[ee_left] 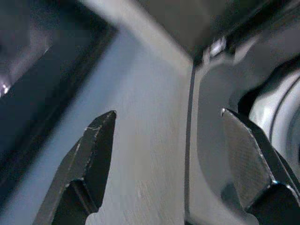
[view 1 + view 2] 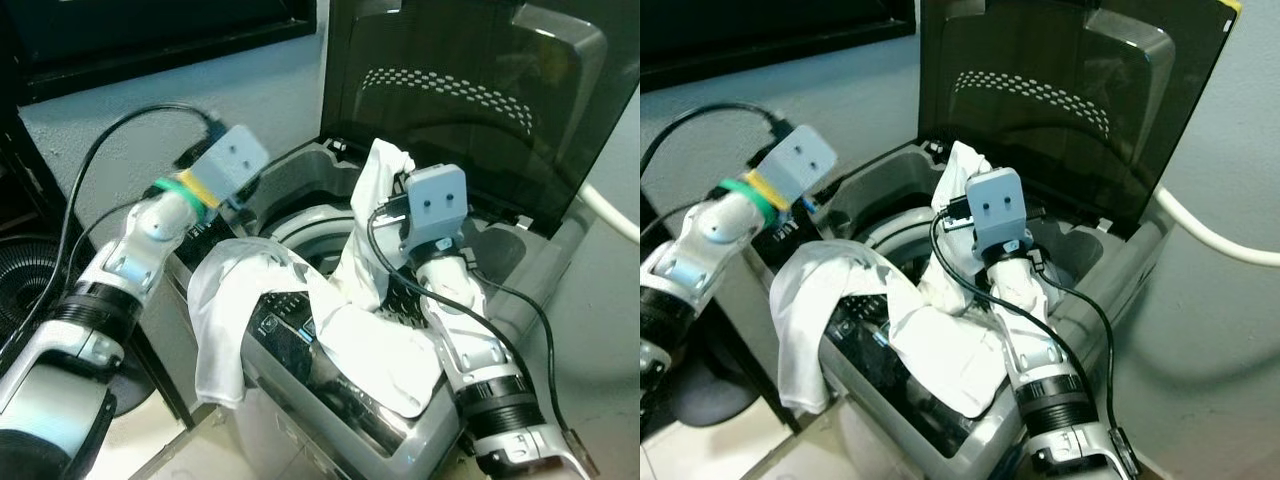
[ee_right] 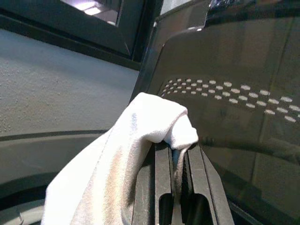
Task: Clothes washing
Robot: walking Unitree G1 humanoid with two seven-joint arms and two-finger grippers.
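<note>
The right gripper (image 3: 177, 154) pinches a fold of the limp, light white shirt (image 2: 350, 320) above the washer (image 2: 300, 390); the left gripper (image 1: 168, 140) gapes wide, holding nothing.

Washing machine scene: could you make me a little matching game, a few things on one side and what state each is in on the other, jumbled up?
Things:
1. washing machine lid
2. white garment
3. left claw
4. right claw

States:
a. shut, pinching a fold of cloth
b. raised, standing up behind the tub
c. open, holding nothing, near the machine's back corner
d. draped over the machine's front edge, one end lifted

Pairs: 1-b, 2-d, 3-c, 4-a
</note>
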